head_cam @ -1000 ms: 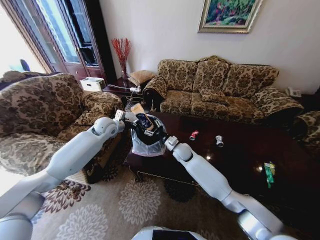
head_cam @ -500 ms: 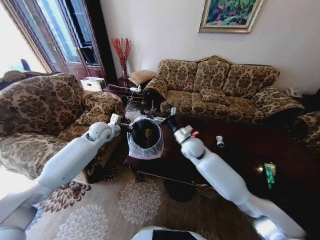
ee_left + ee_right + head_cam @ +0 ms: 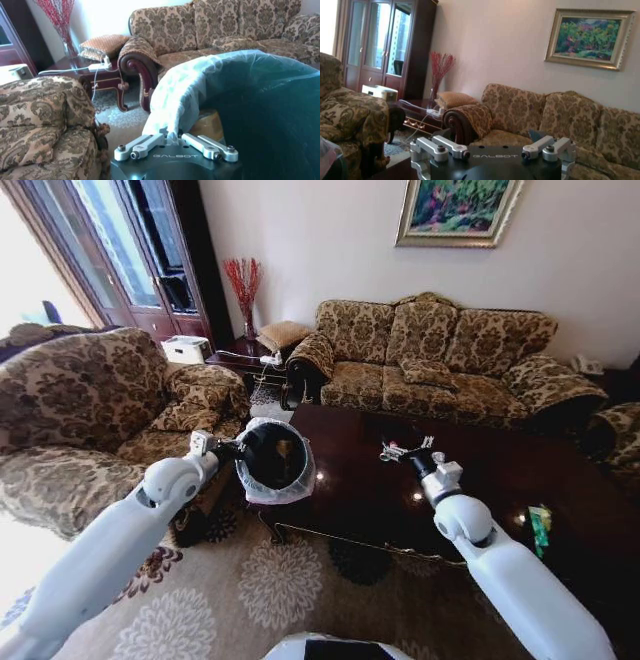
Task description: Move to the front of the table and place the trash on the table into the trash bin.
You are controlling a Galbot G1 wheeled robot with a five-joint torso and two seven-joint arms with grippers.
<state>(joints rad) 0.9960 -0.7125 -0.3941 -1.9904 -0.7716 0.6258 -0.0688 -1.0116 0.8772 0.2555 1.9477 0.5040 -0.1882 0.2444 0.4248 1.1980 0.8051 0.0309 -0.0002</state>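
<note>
My left gripper (image 3: 226, 448) is shut on the rim of the trash bin (image 3: 272, 460), a black bin with a whitish liner (image 3: 175, 97). It holds the bin tilted in the air off the table's left end. A tan shape lies inside the bin. The dark glossy table (image 3: 340, 490) stretches to the right. My right gripper (image 3: 405, 448) hovers open over its middle, nothing between its fingers (image 3: 436, 146). A small red piece (image 3: 385, 455) shows just beside them. A green-yellow wrapper (image 3: 540, 526) lies near the table's right edge.
Patterned sofas stand behind the table (image 3: 440, 355) and on the left (image 3: 90, 410). A small side table (image 3: 240, 355) with a vase of red twigs is in the corner. Patterned carpet (image 3: 260, 580) covers the floor in front.
The right gripper let the tube drop into the bin, pulled out and swung right over the table to the red piece. The left arm drew the bin a little to the left.
</note>
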